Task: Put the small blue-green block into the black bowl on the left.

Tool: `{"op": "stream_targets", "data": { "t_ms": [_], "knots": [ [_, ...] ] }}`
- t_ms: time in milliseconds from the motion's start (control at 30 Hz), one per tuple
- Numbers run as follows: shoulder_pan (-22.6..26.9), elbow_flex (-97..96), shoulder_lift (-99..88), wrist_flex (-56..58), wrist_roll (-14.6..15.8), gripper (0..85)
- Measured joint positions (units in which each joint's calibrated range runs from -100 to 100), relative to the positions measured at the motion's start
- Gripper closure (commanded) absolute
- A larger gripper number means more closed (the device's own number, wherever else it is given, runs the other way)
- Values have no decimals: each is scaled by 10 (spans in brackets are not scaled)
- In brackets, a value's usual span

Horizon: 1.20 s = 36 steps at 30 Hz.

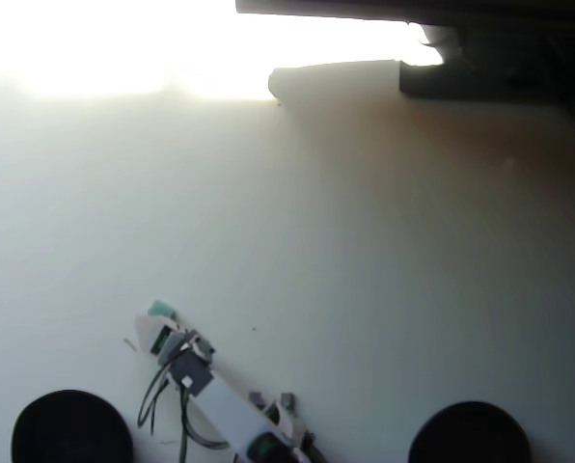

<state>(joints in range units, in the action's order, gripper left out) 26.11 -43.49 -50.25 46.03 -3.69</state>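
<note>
Gripper (pixel 155 318) jaws cannot be told apart from above: the white tip shows as one rounded end, so whether they are spread, closed or clamped on the block stays unclear. Glare washes out the whole upper left of the table (pixel 365 251), and a dark shape with a blurred outline cuts across the top right edge. Much of the arm (pixel 220 400) is cut off at the bottom edge, with black cables looping beside it.

Most of the pale table is bare and open, from the middle out to the right side and up toward the glare. Both bowls sit at the bottom edge, each partly cropped: the black bowl (pixel 72 426) in the lower left corner, the other black bowl (pixel 471 434) at the lower right, well apart from each other with the arm between them.

At the very tip of the gripper lies the small blue-green block (pixel 161 310), a teal speck touching or just beside the white end, above and to the right of the left bowl.
</note>
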Motion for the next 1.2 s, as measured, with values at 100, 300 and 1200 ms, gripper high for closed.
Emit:
{"op": "stream_targets", "data": {
  "t_ms": [100,300,1200],
  "knots": [
    [0,0,53,-19,-1,390],
    [0,3,167,-74,-7,390],
    [16,24,239,-154,29,824]
  ]
}}
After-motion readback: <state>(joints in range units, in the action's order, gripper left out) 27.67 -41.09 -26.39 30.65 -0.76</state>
